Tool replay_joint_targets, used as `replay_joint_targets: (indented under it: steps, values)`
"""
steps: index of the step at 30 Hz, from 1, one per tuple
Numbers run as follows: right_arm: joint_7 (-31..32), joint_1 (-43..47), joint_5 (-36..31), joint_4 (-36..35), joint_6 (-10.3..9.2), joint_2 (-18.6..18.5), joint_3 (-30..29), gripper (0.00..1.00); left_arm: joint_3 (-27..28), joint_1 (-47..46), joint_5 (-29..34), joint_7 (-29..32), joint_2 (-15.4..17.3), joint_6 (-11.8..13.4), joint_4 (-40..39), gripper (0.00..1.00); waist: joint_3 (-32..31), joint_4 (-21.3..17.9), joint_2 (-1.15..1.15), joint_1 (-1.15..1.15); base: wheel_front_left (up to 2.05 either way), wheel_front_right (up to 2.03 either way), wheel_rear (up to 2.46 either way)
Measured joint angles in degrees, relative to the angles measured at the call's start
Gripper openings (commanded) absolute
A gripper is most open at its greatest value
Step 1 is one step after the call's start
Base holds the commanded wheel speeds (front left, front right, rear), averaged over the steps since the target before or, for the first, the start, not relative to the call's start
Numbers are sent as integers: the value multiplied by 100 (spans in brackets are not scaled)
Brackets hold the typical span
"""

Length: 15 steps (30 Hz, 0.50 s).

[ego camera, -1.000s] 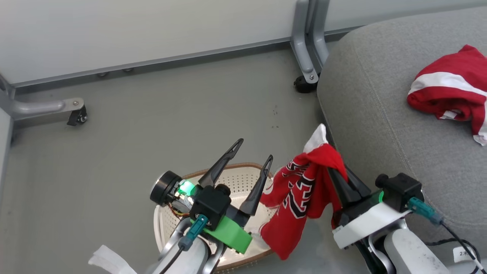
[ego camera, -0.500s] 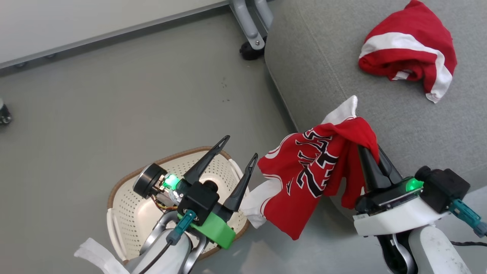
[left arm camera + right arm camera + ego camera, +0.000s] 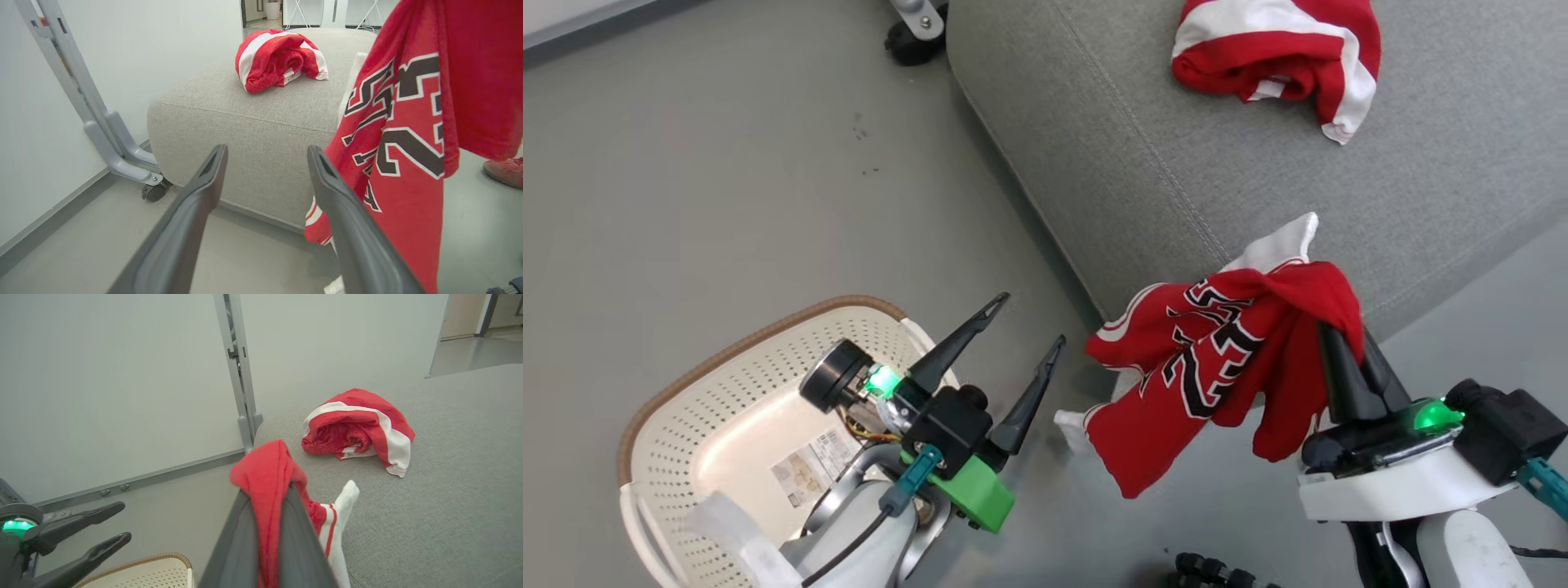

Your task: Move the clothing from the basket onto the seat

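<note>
My right gripper (image 3: 1343, 335) is shut on a bunched fold of a red jersey (image 3: 1201, 367) with black-and-white number print. The jersey hangs in the air at the near edge of the grey seat (image 3: 1135, 147), mostly over the floor. In the right wrist view the red cloth (image 3: 265, 469) is draped over my shut fingers. A second red garment with white stripes (image 3: 1274, 49) lies crumpled on the seat. The cream basket (image 3: 752, 335) stands on the floor at the lower left. My left gripper (image 3: 1031, 320) stands open and holds nothing, above the basket's right side.
A grey partition leg with a black caster (image 3: 153, 190) stands by the seat's far corner, against a pale wall. A paper label (image 3: 817, 461) lies on the basket's bottom. A person's red shoe (image 3: 504, 171) rests on the floor beyond the hanging jersey.
The head view has swung right, shifting the whole picture left. My right gripper has carried the jersey away from the basket to the seat's near edge. My left gripper stays open.
</note>
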Motion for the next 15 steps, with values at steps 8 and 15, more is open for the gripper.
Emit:
replay_joint_targets:
  steps: [8,15]
  values:
    - [-1,-808,-365,-642,0,-121,-592,0,-439,-414,-40,44,-7,-97,137,100,414,-267,0,0,0,0,0]
    - [-1,-2943,-107,-662,0,-742,-1519,0,-576,-802,-63,179,174,-103,67,100,797,-297,0,0,0,0,0]
